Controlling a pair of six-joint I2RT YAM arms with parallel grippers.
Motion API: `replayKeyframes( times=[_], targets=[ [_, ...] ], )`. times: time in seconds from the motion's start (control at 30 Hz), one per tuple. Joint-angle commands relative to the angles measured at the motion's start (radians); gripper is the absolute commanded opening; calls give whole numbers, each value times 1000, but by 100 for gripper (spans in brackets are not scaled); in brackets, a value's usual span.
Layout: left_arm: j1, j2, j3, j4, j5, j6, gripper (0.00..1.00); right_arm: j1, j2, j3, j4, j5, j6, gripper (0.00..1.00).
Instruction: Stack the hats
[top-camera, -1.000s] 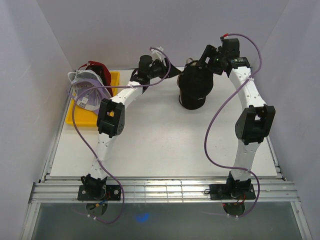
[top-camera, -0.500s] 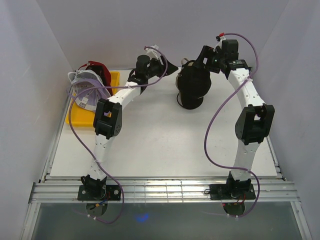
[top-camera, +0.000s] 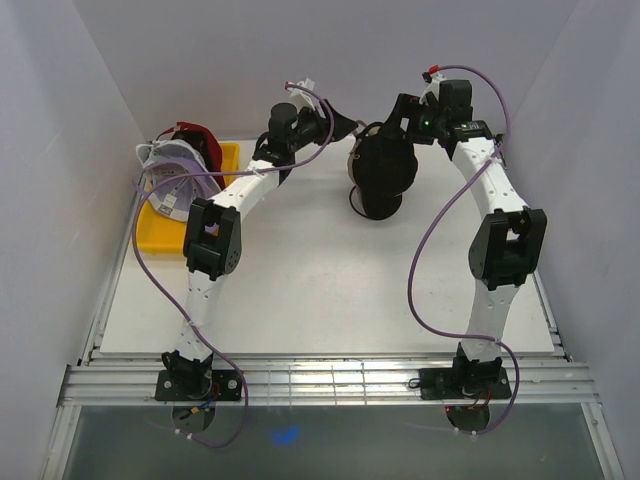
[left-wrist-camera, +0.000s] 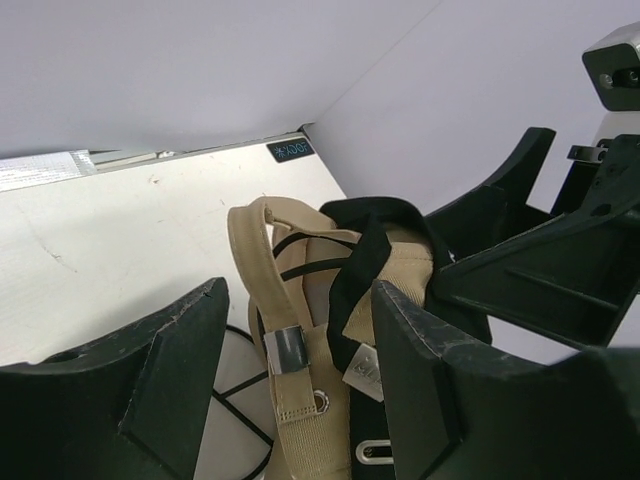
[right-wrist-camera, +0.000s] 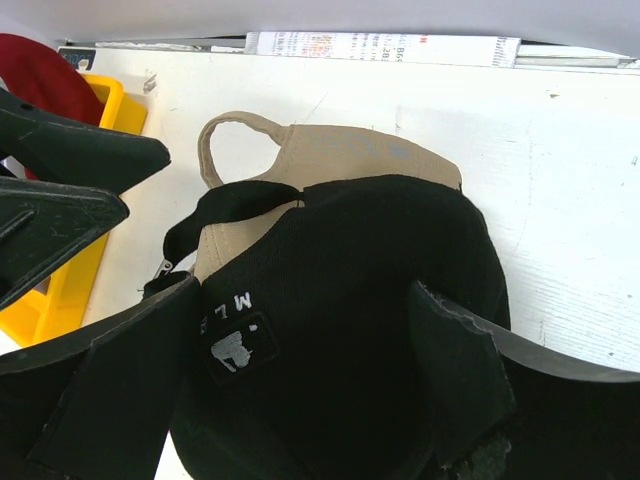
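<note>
Where visible, caps (top-camera: 183, 165) in tray (top-camera: 160, 236)

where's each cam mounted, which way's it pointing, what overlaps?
Top external: above and behind the bases, looking down over the table; left arm and right arm whole.
Left wrist: on the left arm, facing the far right corner past the left gripper at the black cap's back; own fingers low.
Right wrist: on the right arm, looking down past the right gripper onto the same cap; own fingers flank it.
Shared: both wrist views show the black cap and the other arm's gripper.
</note>
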Motion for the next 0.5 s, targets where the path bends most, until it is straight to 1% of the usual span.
replayKeyframes(
  times=[0.0, 0.17, 0.47],
  targets=[
    [-12, -53, 41, 10, 11, 7, 69, 19, 2, -19, -87, -14, -60, 88],
    [-28, -43, 44, -3, 34, 43, 66, 27, 2, -11, -98, 1, -70, 88],
    [-42, -49, 4, -4, 54, 54, 61, 31, 12, 3, -123, 34, -69, 88]
  ],
)
